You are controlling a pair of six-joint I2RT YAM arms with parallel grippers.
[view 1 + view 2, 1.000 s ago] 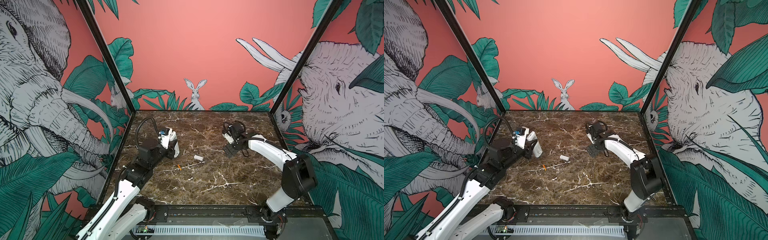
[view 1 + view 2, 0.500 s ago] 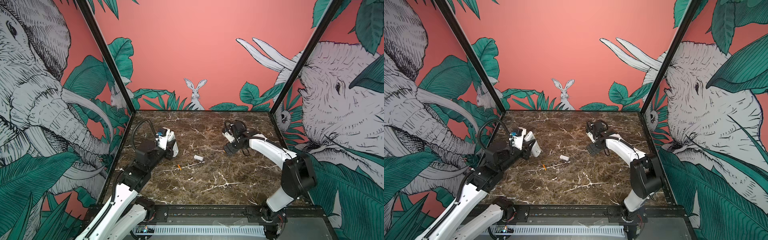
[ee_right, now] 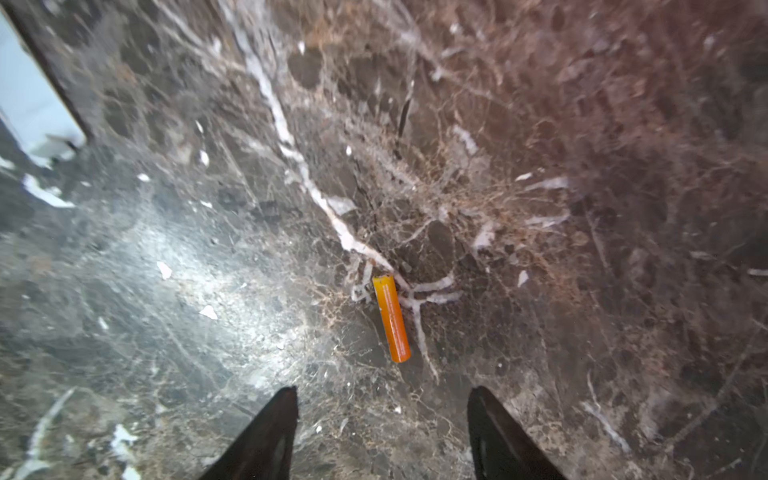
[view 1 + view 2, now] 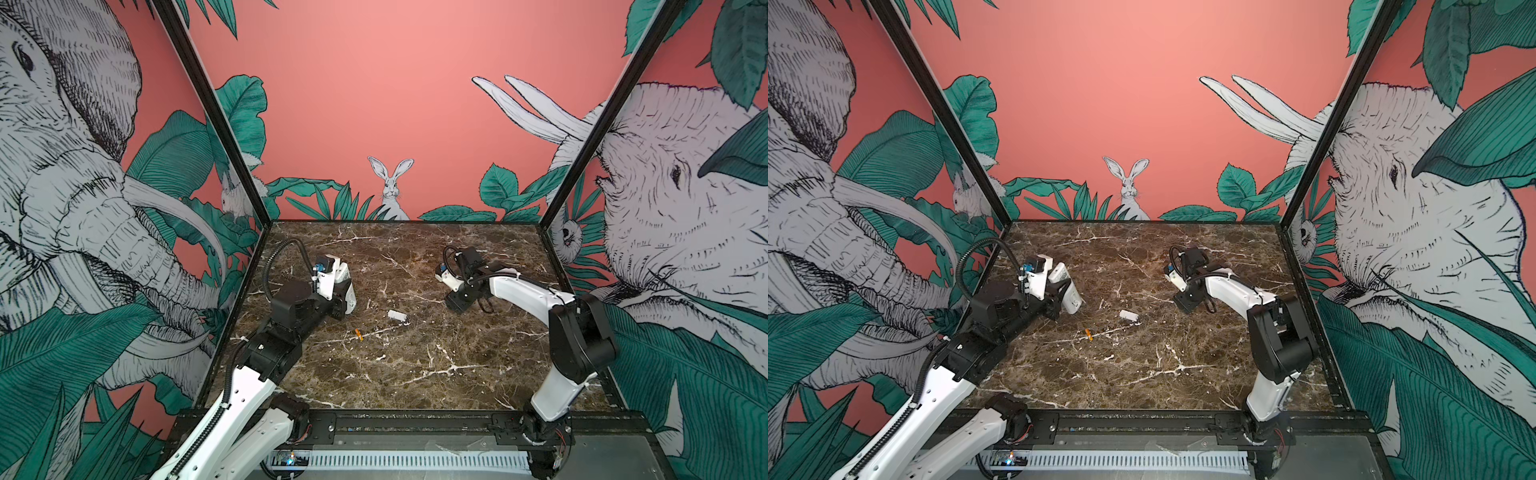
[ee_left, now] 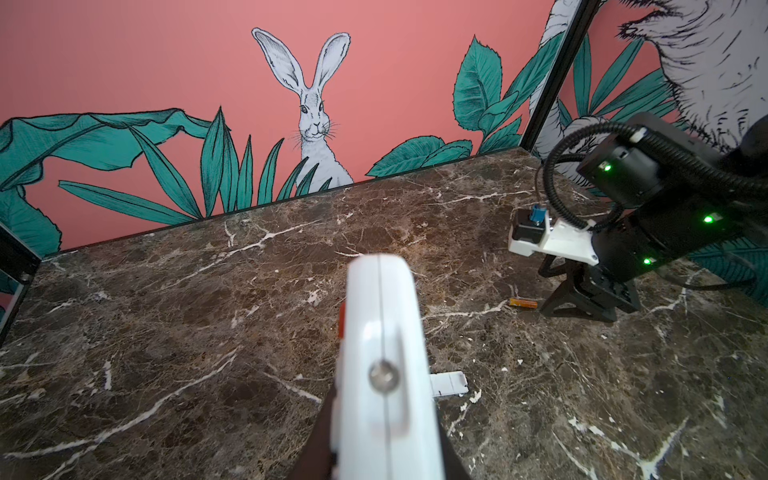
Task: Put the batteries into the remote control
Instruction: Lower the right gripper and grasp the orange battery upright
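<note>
My left gripper [image 4: 341,306] is shut on the remote control [image 4: 347,286], a long white bar held tilted above the table's left side; it also shows in a top view [image 4: 1065,287]. In the left wrist view the remote control [image 5: 384,353] fills the middle between the dark fingers [image 5: 322,428]. One of the batteries [image 4: 358,334], slim and orange, lies on the marble in mid-table. Another of the batteries [image 3: 391,318] lies just ahead of my right gripper [image 3: 384,392], which is open and empty, low over the table [image 4: 455,304]. From the left wrist, that battery [image 5: 523,303] sits beside the right gripper [image 5: 582,299].
A small white rectangular cover piece [image 4: 397,315] lies on the marble table [image 4: 415,374] between the two grippers, also seen in the left wrist view [image 5: 449,382]. Patterned walls close the table on three sides, with black frame posts at the back corners.
The right gripper has sunk slightly towards the tabletop. The left arm has shifted a little while keeping hold of the remote control.
</note>
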